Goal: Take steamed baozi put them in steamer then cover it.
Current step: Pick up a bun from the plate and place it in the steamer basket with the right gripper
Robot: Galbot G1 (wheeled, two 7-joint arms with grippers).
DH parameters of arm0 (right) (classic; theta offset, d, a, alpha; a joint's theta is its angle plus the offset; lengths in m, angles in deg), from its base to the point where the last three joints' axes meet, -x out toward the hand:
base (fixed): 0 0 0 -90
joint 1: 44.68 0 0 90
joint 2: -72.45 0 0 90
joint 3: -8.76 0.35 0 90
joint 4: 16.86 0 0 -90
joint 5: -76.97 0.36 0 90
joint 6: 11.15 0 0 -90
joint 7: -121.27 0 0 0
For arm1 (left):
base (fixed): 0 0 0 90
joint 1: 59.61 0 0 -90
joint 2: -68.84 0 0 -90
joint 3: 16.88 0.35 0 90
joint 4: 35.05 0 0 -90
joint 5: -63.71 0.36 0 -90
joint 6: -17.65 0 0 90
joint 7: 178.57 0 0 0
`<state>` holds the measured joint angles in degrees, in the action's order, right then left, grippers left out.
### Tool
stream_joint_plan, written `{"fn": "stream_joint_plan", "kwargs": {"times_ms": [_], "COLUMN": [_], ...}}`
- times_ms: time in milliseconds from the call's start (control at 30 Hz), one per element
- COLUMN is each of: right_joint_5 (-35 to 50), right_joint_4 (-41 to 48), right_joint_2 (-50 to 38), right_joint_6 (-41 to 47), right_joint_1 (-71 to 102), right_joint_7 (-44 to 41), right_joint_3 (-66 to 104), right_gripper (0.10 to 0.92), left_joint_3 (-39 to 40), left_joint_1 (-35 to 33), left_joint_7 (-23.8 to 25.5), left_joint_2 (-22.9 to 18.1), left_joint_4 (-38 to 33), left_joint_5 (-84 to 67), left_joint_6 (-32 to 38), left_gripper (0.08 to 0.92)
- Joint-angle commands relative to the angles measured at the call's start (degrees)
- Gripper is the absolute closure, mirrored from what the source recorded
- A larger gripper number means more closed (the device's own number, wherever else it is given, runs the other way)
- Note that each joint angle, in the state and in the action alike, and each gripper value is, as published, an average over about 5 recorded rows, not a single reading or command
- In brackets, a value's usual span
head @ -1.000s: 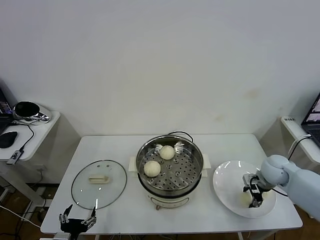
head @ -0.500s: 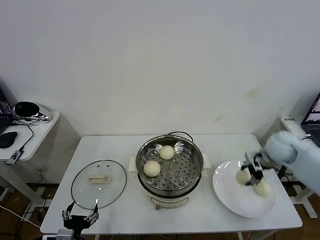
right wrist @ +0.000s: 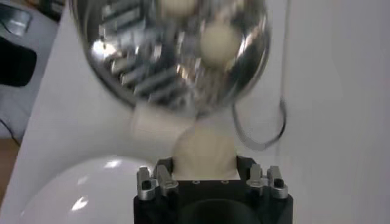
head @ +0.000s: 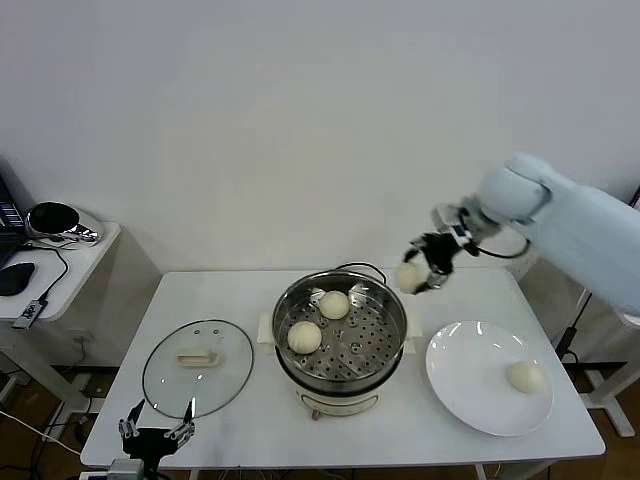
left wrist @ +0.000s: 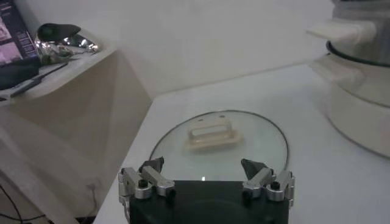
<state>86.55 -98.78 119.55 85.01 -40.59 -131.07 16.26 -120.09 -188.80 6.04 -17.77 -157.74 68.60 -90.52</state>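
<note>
The steel steamer [head: 343, 300] stands mid-table on its cream base with two baozi [head: 334, 304] [head: 304, 337] on the perforated tray. My right gripper [head: 420, 270] is shut on a third baozi [head: 409, 276] and holds it in the air to the right of the steamer, not yet over it; in the right wrist view the baozi [right wrist: 204, 152] sits between the jaws outside the steamer's rim. A fourth baozi [head: 525, 376] lies on the white plate [head: 470, 385]. The glass cover [head: 197, 366] lies flat left of the steamer. My left gripper [head: 155, 437] is open at the table's front left, just before the cover [left wrist: 219, 137].
A black power cord [head: 365, 268] runs behind the steamer. A side table [head: 60, 250] with a shiny bowl stands at the left. A laptop edge shows at the far right.
My right gripper has lifted one baozi off the plate and carried it up and left toward the steamer's far right rim. One baozi stays on the plate. The left gripper has barely moved.
</note>
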Motion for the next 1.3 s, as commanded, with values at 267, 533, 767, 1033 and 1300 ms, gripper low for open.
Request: {"fn": "stream_joint_plan", "kwargs": {"times_ms": [267,533,767,1033,1300], "right_joint_5": [-6.9,-18.3,-22.1,-20.0,-19.9], "right_joint_4": [3.2,-0.2,-3.6,-7.3,-7.0], "right_joint_2": [16.0,15.2,13.9,11.7,12.5], "right_joint_6": [-40.3,-53.0,-53.7,-53.6,-53.5], "right_joint_1": [-5.5,-3.4,-2.5,-1.0,0.5], "right_joint_7": [3.2,7.9,7.2,6.5,6.6], "right_joint_3": [-11.0,-12.7,-12.9,-17.1,-18.1], "right_gripper": [0.390,0.387,0.386,0.381,0.375], "left_joint_3": [0.2,-0.1,0.0,-0.1,0.0], "left_joint_1": [-0.6,-0.6,-0.4,-0.2,-0.1], "left_joint_7": [-0.3,-0.5,-0.5,-0.5,-0.4], "left_joint_2": [-2.9,-3.2,-3.5,-3.7,-3.8], "left_joint_4": [-4.6,-4.5,-4.2,-4.2,-4.6], "left_joint_5": [-0.1,-0.1,-0.2,-0.3,-0.4], "left_joint_6": [0.0,0.0,0.0,0.0,-0.1], "left_gripper": [0.177,0.177,0.177,0.177,0.177]}}
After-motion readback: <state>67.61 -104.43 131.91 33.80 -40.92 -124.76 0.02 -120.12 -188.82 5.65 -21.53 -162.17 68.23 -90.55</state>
